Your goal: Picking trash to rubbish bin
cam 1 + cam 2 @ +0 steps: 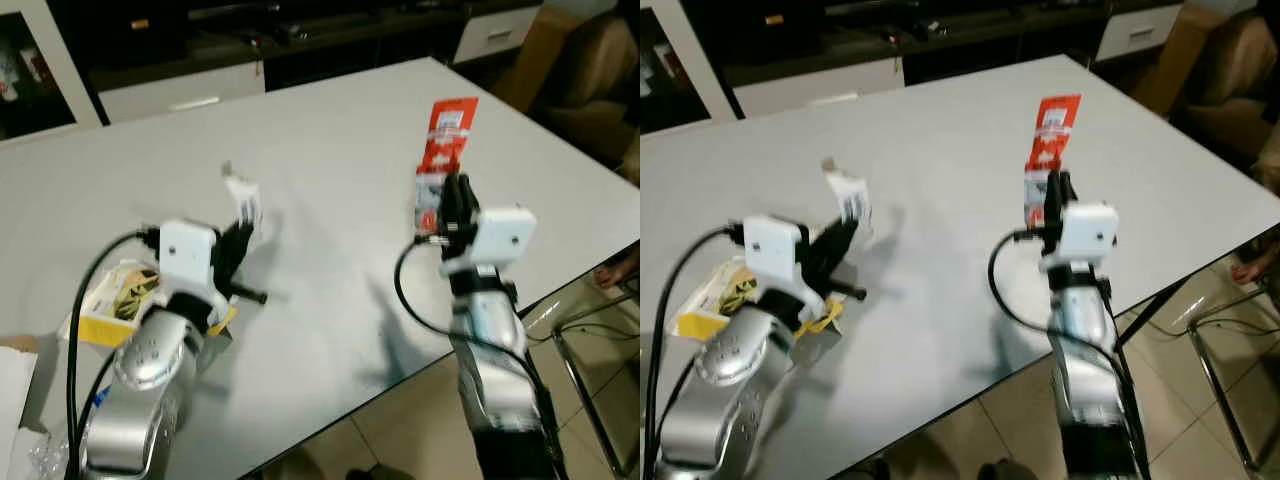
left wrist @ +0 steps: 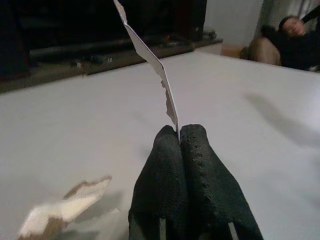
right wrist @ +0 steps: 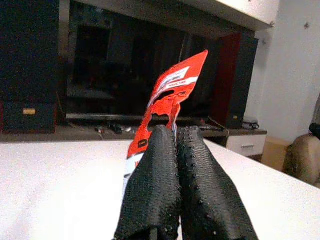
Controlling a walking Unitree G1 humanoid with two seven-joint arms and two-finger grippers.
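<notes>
Both claws loaded. Left claw (image 1: 238, 245) pinched shut on torn white paper scrap (image 1: 243, 195), held up off table (image 1: 330, 150); right claw (image 1: 457, 205) clamped on side edge of red wrapper (image 1: 446, 135), standing upright above table.

Risks, as judged: thin grips at edges, so scrap or wrapper could slip w/ a fast swing. Left arm sits over yellow carton (image 1: 112, 300); could knock it.

Wide bare tabletop btwn arms. Chair frame (image 1: 590, 360) just beside right arm, so tight there.
</notes>
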